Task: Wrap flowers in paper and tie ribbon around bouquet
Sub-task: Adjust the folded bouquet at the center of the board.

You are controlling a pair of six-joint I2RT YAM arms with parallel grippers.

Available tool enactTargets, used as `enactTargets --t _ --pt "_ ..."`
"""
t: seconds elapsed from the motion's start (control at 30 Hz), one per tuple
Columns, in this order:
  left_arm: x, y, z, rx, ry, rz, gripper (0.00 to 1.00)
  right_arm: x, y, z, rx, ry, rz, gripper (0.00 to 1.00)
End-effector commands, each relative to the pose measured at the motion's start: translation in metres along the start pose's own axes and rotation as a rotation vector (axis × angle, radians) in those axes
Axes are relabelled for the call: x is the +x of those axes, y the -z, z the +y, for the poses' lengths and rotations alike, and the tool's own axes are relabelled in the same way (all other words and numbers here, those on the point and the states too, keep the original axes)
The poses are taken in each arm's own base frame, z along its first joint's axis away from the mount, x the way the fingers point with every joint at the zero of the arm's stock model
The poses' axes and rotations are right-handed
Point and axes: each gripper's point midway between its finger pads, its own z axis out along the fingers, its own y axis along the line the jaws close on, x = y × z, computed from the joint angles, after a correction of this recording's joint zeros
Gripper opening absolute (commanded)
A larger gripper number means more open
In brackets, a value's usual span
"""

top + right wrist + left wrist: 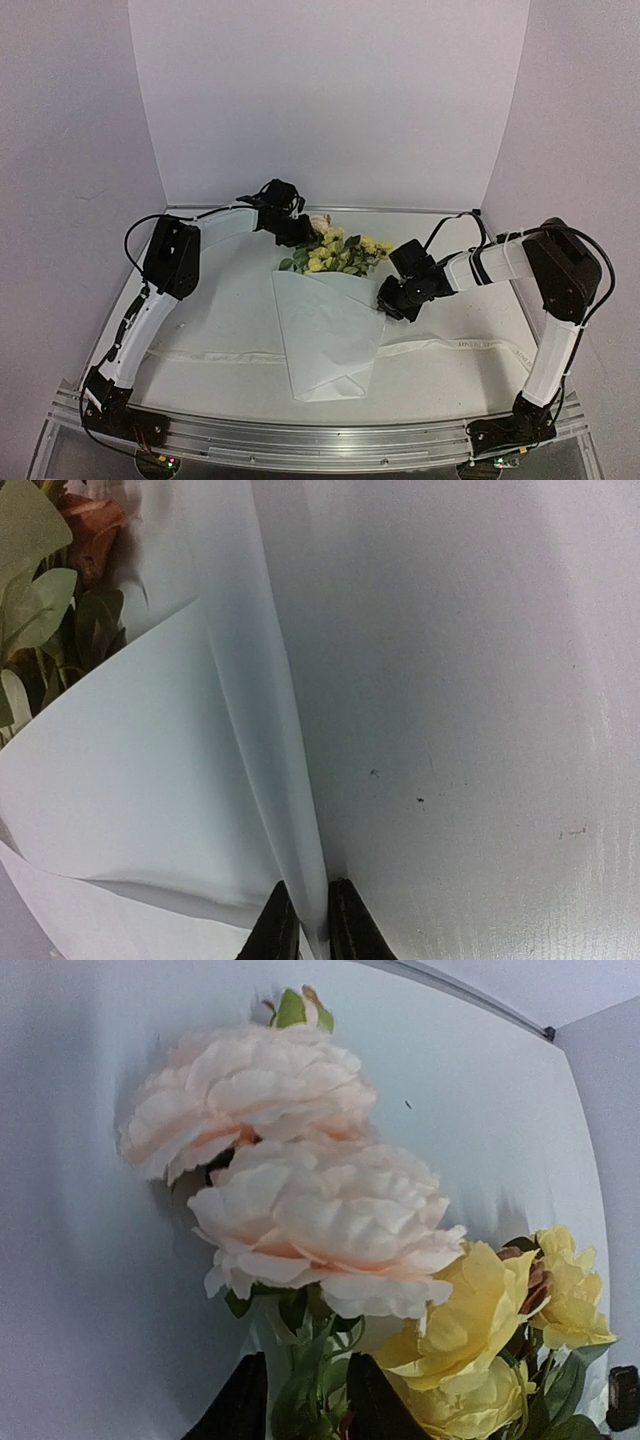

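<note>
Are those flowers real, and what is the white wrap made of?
The flowers look artificial, probably fabric: matte, stiff, evenly layered petals. The white wrap seems to be thin matte paper: it keeps crisp creases and a curling edge.

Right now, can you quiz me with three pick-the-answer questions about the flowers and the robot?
1. Where is the ribbon? A rolled up; B flat on the table, under the paper; C on the wall.
2. The big flowers beside the yellow ones are: A pale pink; B blue; C red.
3. The right claw is: A wide open; B holding ribbon; C pinching the paper's edge.
Answers: 1B, it shows either side of the paper. 2A, petals look pink. 3C, the fold sits between its fingers.
</note>
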Motion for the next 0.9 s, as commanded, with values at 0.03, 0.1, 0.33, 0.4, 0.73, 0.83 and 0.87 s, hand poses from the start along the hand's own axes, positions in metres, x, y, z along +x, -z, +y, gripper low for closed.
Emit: enactTargets --t 0.03,0.1,0.33,0.4,0.73,0.83,0.87 --pt "-0.015 0.026 -0.024 0.038 -0.012 -0.040 0.08 0.002 -0.007 -0.024 0.090 -0.026 -0.011 0.10" --pt "-0.015 0.031 -0.027 0.041 -0.005 -0.035 0.02 0.000 -0.006 -0.027 0.097 -0.032 -0.024 0.08" --pt "-0.005 0.042 -0.038 0.057 0.024 0.008 0.00 -0.002 -0.003 -0.032 0.097 -0.077 -0.061 0.02" --pt "-0.001 0.044 -0.041 0.057 0.030 0.026 0.00 -0.004 -0.002 -0.034 0.095 -0.090 -0.076 0.01" --pt "0.024 0.051 -0.042 0.025 0.078 0.092 0.09 -0.005 0.002 -0.039 0.098 -0.116 -0.121 0.00" --pt "0.016 0.060 -0.043 0.012 0.072 0.067 0.30 -0.004 0.001 -0.037 0.092 -0.113 -0.114 0.00" --pt "0.009 0.066 -0.044 0.010 0.074 0.046 0.38 -0.004 0.001 -0.035 0.089 -0.110 -0.112 0.01"
